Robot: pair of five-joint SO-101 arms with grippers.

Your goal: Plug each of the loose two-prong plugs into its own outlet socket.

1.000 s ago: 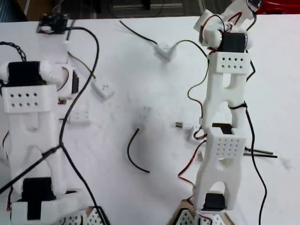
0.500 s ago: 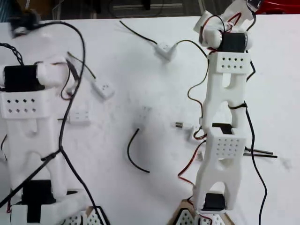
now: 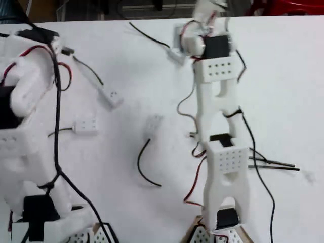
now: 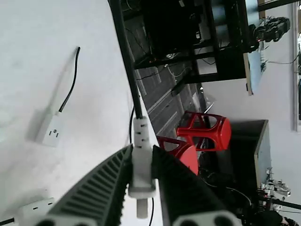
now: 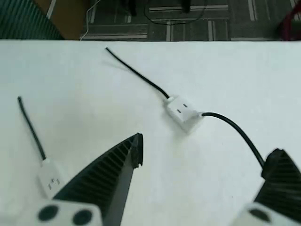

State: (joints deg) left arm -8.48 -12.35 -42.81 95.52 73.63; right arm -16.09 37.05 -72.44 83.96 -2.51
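- High view: your tabletop (image 3: 293, 76) holds an upper-left socket (image 3: 112, 96), a left socket (image 3: 85, 126), a centre socket (image 3: 153, 122) and a black cable (image 3: 144, 169) below it.
- Left wrist view: your left hand (image 4: 141, 151) grips a white plug (image 4: 142, 175), bottom centre.
- Right wrist view: your right hand (image 5: 207, 149) stands wide open, empty; a corded socket (image 5: 183, 112) lies centre frame.

White table (image 3: 298, 86) with corded outlet sockets (image 3: 86, 126) and a loose black wire (image 3: 138, 163).
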